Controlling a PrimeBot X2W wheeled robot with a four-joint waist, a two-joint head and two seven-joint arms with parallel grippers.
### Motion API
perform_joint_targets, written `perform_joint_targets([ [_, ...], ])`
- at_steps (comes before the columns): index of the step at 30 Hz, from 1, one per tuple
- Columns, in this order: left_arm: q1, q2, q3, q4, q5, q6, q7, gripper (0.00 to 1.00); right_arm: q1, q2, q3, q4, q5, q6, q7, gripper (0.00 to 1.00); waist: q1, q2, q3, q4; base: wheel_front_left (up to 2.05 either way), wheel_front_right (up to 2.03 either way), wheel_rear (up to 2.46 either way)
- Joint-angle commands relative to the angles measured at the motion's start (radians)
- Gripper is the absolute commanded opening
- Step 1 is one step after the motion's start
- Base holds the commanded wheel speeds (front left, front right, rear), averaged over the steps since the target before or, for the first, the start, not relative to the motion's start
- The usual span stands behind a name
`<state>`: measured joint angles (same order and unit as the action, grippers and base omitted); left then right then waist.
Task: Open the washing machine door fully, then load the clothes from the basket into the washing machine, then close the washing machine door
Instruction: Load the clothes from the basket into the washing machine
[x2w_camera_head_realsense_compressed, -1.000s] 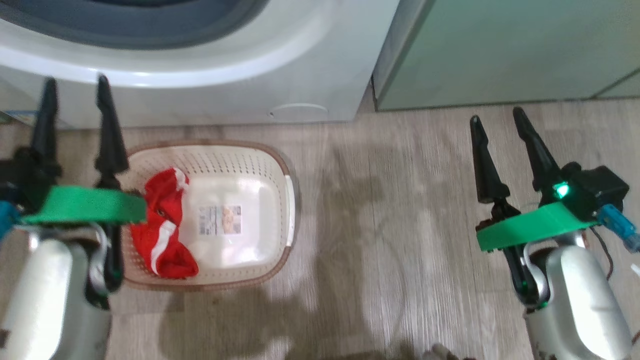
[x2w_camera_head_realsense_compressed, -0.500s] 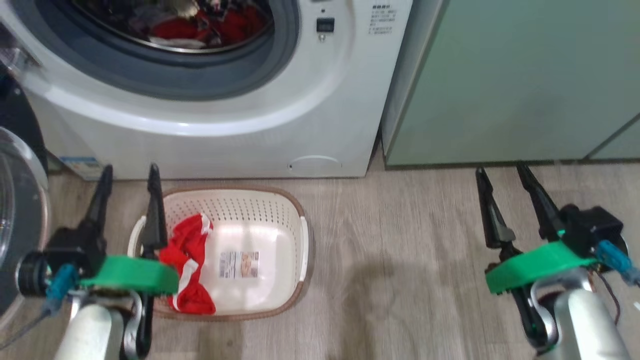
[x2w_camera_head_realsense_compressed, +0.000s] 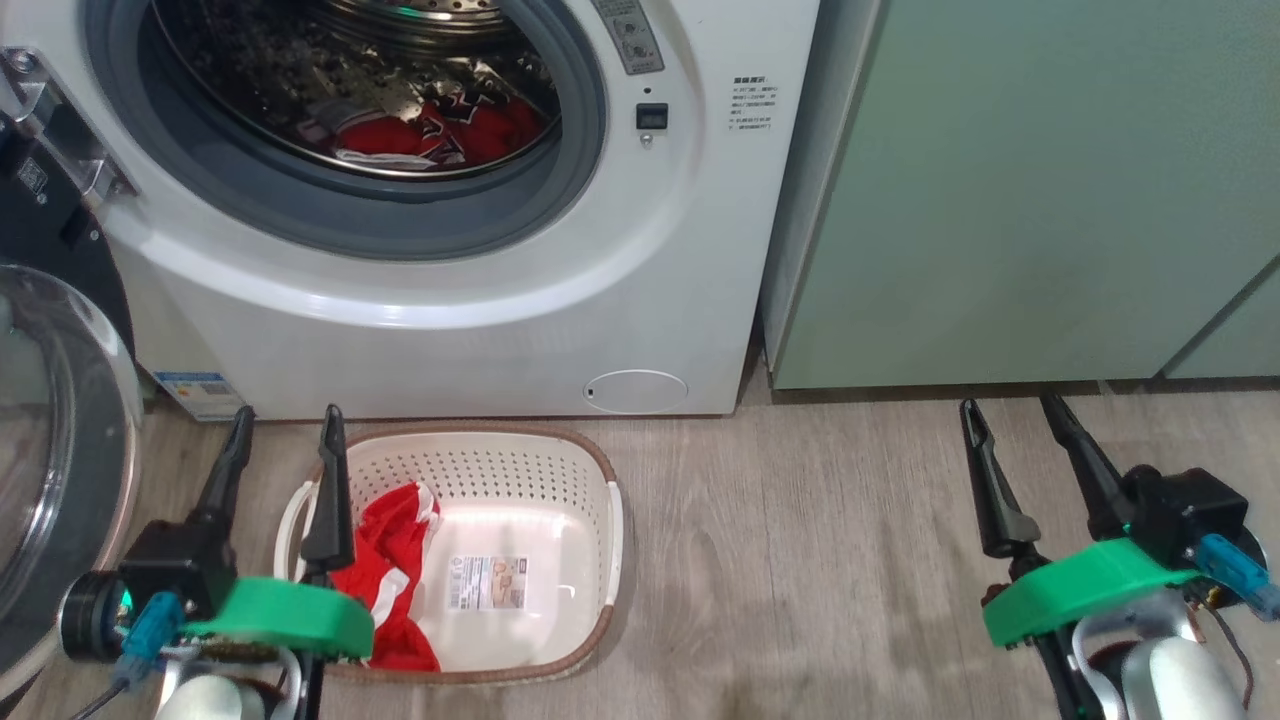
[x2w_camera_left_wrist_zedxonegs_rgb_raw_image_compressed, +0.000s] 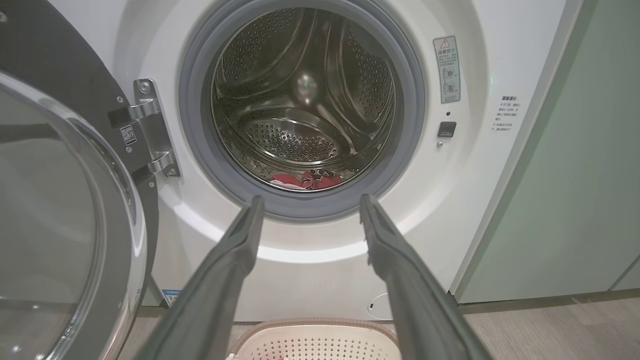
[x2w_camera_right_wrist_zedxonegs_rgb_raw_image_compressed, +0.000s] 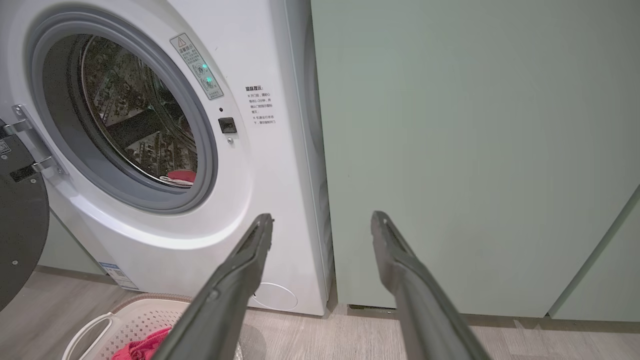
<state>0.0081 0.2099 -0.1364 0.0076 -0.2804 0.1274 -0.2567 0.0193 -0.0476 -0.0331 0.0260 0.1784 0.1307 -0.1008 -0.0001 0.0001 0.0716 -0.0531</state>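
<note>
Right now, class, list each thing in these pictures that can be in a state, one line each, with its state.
Door, swung wide open on the left.
Drum, holding some red clothes.
Basket, on the floor, red garment at its left end.
Left pincer, open, empty, above the basket's left edge.
Right pincer, open, empty, over the floor.
Cabinet, shut.

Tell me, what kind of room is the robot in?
Probably a home laundry corner: a white washing machine stands with its door open, a basket holding red clothes sits on the floor before it, and pale green cabinets stand alongside.
</note>
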Motion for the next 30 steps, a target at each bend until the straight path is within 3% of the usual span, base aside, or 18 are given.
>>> perform_joint_targets([
  [1,-0.03,0.013,0.031,-0.039,0.007,0.007,-0.005,1.0,-0.018,-0.003,0.019,-0.043,0.0,0.0,0.002,1.0,0.0001,-0.0001,-0.003,0.0,0.0,0.0,0.0],
  [30,-0.041,0.023,0.027,-0.054,-0.003,0.028,-0.001,1.0,-0.022,-0.003,0.021,-0.068,0.0,0.0,0.01,1.0,0.0001,-0.0001,0.028,0.015,0.0,0.0,0.0],
])
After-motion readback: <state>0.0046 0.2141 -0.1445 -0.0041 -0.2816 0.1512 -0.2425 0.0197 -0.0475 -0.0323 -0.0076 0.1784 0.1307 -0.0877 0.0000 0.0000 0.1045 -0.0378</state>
